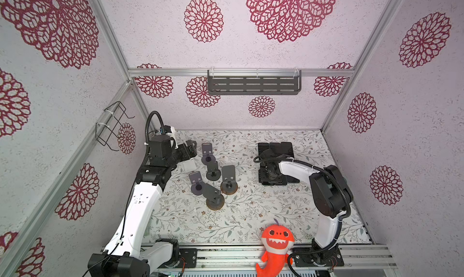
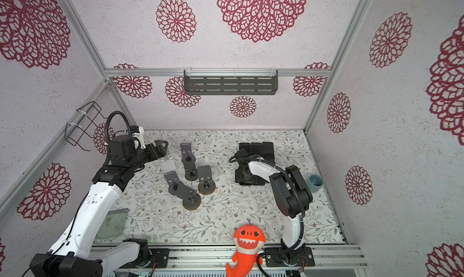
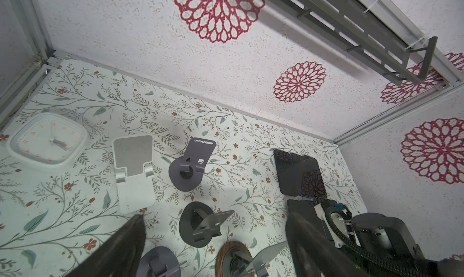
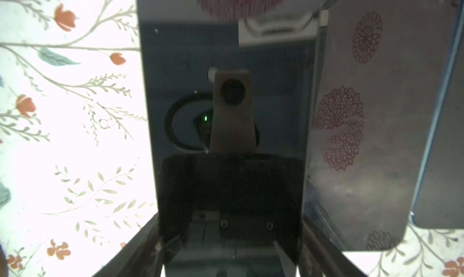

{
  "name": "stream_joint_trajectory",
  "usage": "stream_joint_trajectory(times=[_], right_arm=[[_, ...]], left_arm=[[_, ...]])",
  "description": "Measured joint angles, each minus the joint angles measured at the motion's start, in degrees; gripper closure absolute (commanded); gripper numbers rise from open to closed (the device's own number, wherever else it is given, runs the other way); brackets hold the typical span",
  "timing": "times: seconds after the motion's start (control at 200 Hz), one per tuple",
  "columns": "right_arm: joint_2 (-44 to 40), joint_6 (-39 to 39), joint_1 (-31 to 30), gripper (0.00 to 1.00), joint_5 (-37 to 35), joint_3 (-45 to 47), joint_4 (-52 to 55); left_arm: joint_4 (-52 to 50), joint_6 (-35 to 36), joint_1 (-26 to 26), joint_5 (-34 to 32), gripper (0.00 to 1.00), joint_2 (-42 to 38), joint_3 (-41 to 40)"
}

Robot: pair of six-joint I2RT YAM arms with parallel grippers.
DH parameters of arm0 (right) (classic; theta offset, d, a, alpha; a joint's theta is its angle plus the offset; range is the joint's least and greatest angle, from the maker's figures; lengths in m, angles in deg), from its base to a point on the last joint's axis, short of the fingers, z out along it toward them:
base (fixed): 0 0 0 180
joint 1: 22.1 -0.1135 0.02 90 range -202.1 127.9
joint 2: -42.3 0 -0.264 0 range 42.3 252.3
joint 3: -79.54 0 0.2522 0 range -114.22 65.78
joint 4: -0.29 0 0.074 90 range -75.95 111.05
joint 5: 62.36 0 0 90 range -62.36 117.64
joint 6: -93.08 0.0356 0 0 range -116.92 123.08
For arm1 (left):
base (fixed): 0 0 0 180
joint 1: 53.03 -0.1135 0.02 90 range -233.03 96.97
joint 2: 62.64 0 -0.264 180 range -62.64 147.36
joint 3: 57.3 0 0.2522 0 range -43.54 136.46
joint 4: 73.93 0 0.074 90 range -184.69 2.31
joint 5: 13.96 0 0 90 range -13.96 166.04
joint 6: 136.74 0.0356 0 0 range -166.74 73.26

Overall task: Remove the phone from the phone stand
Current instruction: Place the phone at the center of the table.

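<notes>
Over the floral tabletop (image 1: 251, 213) between flower-patterned walls (image 1: 251, 49), left claw (image 1: 191, 147) apart, right claw (image 4: 229, 225) astride a phone (image 4: 180, 62), grip unclear.

Walls (image 1: 251, 49): white, crimson flower medallions
Tabletop (image 1: 251, 208): white, green-leaf and orange-blossom sprigs
Shark plush (image 1: 276, 240), 6 o'clock: orange
Phones (image 1: 276, 147): glossy black
Phone stands (image 1: 207, 150): grey

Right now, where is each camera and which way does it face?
Both top views: high above the arm bases, facing down and backward over the floral-print table; left arm and right arm show.
Left wrist: on the left arm, facing across the table to the back wall; left hand shows, open.
Right wrist: on the right arm, facing down, close over flat glossy black phones; right hand shows.
Shared: left wrist and top views show those phones and grey round-based stands.
</notes>
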Motion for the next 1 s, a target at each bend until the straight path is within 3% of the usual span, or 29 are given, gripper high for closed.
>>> stream_joint_trajectory(times=[0.33,1.001], right_arm=[[0.0,0.0,0.0,0.18,0.0,0.0,-0.1],[-2.5,-0.6,0.0,0.19,-0.7,-1.4,0.2]], left_arm=[[0.1,-0.2,-0.6,0.7,0.09,-0.1,0.0],[0.4,-0.1,-1.7,0.1,0.08,-0.1,0.0]])
